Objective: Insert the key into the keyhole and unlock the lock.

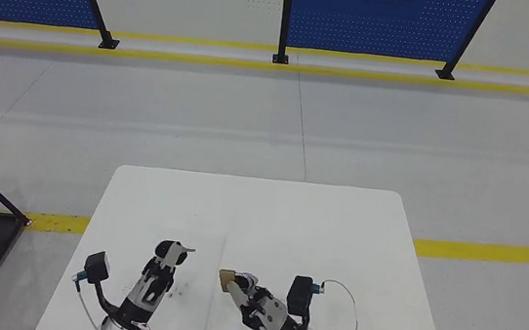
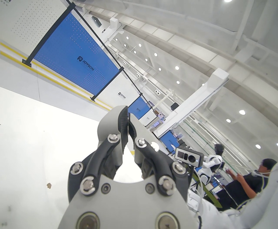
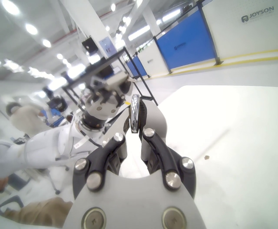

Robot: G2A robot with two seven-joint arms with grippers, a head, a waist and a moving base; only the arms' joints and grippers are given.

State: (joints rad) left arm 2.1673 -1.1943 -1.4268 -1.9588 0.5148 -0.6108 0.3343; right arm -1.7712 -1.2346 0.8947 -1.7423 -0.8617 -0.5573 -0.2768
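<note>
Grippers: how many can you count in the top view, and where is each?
2. The left gripper hangs over the table left of centre, shut on what looks like the key; the right gripper, just to its right, is shut on the lock. None seems hidden.

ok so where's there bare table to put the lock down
The whole far half of the table, out to its far edge, is bare, and so is the strip along its right edge. It is crowded at the near edge: the left gripper with the key and the right gripper with the lock sit close together.
</note>
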